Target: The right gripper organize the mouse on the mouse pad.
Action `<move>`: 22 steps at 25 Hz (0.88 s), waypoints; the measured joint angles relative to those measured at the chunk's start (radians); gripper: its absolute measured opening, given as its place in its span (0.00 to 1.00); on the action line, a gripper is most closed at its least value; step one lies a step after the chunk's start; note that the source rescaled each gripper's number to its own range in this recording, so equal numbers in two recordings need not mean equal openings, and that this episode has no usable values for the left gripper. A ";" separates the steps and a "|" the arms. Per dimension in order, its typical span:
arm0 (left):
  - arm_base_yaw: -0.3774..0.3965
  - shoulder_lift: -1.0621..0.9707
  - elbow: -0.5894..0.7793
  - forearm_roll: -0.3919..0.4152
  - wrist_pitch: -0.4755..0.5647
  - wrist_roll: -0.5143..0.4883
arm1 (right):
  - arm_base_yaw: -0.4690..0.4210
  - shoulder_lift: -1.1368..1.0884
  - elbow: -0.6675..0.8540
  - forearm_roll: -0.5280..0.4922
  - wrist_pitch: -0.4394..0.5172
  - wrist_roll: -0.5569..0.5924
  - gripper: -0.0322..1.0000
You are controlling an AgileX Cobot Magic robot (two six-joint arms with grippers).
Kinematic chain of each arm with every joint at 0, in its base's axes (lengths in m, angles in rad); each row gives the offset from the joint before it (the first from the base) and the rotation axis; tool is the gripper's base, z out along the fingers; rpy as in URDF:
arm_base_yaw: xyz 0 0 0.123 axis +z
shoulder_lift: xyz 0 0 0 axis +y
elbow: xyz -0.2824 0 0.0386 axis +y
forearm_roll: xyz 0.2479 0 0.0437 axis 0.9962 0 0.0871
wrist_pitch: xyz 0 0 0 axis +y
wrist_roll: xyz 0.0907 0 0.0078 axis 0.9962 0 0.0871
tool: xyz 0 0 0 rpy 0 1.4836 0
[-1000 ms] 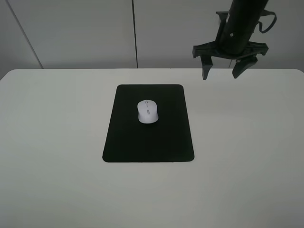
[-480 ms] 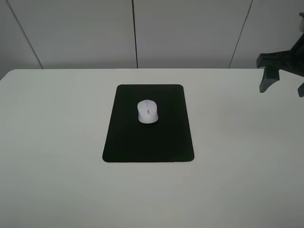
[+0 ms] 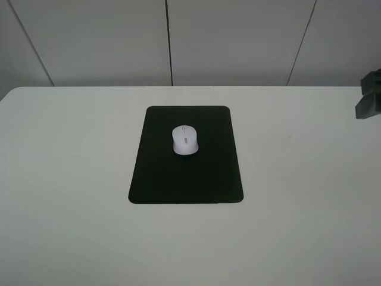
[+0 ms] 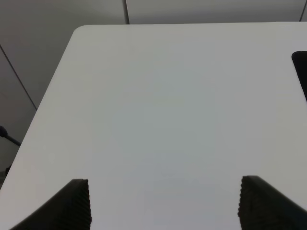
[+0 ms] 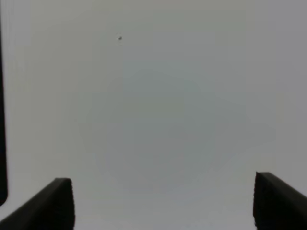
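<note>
Already the small white oval cordless mouse (image 3: 185, 140) sits on the flat matte black rectangular mouse pad (image 3: 186, 179), in the pad's far half and roughly centred across it, its long axis close to parallel with the pad's long edges. Judged from that, the placing step looks done, and the moment reads as the clearing-away at the close of the task.

The dark grey-black right hand (image 5: 163, 199) is well apart from the mouse, out past the pad's right edge; in the high view only a dark scrap of it shows at the right border. Its wrist view shows two ribbed fingertips (image 5: 57, 203) spread wide with nothing between them, only the bare white bench (image 3: 297, 208) below and a sliver of the pad's edge at one side. The left hand (image 4: 165, 203) is likewise wide open and empty, hanging over bare bench, with a corner of the pad just in its view.

If any move remains, it probably calls only for parking the right arm off the working area; the mouse seems to need no further nudge, though a slight squaring-up could be argued.

No brand, label or legible writing shows; the mouse's small grey mark is too small to read.
</note>
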 joint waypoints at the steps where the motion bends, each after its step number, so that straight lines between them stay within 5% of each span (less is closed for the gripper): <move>1: 0.000 0.000 0.000 0.000 0.000 0.000 | 0.017 -0.032 0.014 -0.003 0.000 0.000 1.00; 14: 0.000 0.000 0.000 0.000 0.000 0.000 | 0.122 -0.571 0.152 -0.013 0.076 -0.011 1.00; 22: 0.000 0.000 0.000 0.000 0.000 0.000 | 0.122 -0.812 0.157 0.113 0.143 -0.173 1.00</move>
